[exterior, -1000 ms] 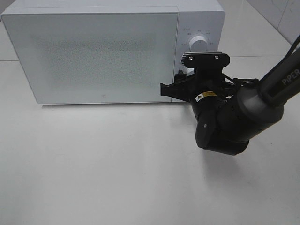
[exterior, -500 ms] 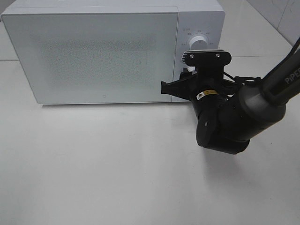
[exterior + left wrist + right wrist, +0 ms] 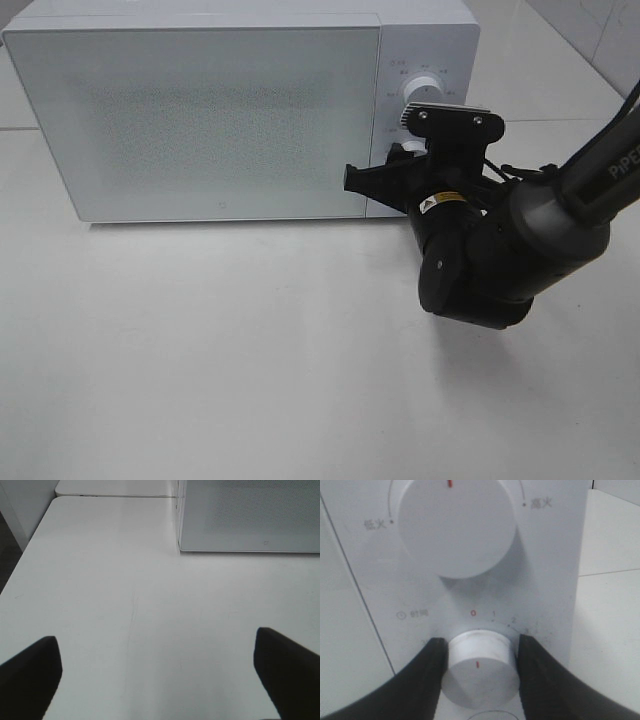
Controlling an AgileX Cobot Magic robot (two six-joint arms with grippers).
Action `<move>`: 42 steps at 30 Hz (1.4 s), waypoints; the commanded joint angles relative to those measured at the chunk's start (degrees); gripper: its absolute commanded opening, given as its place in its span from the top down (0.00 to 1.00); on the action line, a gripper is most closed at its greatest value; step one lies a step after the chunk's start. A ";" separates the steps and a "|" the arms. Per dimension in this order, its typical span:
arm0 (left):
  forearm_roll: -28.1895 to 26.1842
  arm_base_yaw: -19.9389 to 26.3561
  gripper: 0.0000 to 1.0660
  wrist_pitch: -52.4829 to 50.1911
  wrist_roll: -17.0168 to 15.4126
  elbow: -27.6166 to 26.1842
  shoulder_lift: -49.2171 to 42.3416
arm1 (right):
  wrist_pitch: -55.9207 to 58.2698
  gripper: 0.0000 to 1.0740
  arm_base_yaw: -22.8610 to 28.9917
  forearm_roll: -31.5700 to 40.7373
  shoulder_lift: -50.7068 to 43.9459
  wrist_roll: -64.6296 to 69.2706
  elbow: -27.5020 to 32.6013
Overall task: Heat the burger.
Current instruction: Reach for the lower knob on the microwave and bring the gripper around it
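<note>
The burger is hidden; the white microwave [image 3: 220, 110] stands at the back of the table with its door closed. My right gripper [image 3: 481, 646] is at the control panel, its two black fingers [image 3: 432, 672] pressed on either side of the lower timer knob [image 3: 480, 675], whose red mark points to 0. In the exterior high view the right gripper [image 3: 398, 160] sits against the panel below the upper knob [image 3: 422, 88]. My left gripper [image 3: 157, 650] hangs open over bare table, with nothing between its fingers.
The upper power knob [image 3: 455, 525] sits just above the gripped one. The white table [image 3: 220, 340] stretches in front of the microwave. The right arm [image 3: 500, 250] occupies the table's right side. The table edge [image 3: 30, 555] shows in the left wrist view.
The right gripper's fingers have closed in on the timer knob, and its wrist has shifted slightly up and to the right. The left arm has not moved.
</note>
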 commanded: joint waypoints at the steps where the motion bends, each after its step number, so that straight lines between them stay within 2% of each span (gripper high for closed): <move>1: -0.40 0.00 0.08 -0.80 0.00 0.23 -1.43 | -5.79 1.00 0.00 -1.03 -0.80 6.25 -0.52; 5: -0.40 0.00 0.08 -0.80 0.00 0.23 -1.43 | -4.93 1.00 0.00 -1.03 -0.80 13.87 -0.52; 6: -0.40 0.00 0.08 -0.80 0.00 0.23 -1.43 | -3.90 1.00 0.00 -1.03 -0.80 20.23 -0.52; 10: -0.40 0.00 0.08 -0.80 0.00 0.23 -1.43 | -2.86 1.00 0.00 -1.03 -0.80 28.99 -0.52; 11: -0.40 0.00 0.08 -0.80 0.00 0.23 -1.43 | -2.58 1.00 0.00 -1.15 -0.80 34.89 -0.52; 15: -0.40 0.00 0.08 -0.80 0.00 0.23 -1.43 | -2.23 1.00 0.00 -1.60 -0.80 41.42 -0.52; 20: -0.40 0.00 0.08 -0.80 0.00 0.23 -1.43 | -2.12 1.00 0.00 -4.30 -0.80 57.30 -0.52; 31: -0.40 0.00 0.08 -0.80 0.00 0.23 -1.43 | -6.82 1.00 -0.17 -6.02 -0.80 60.85 -0.52; 42: -0.40 0.00 0.08 -0.80 0.00 0.23 -1.43 | -10.94 1.00 -0.17 -6.82 -0.80 72.94 -0.52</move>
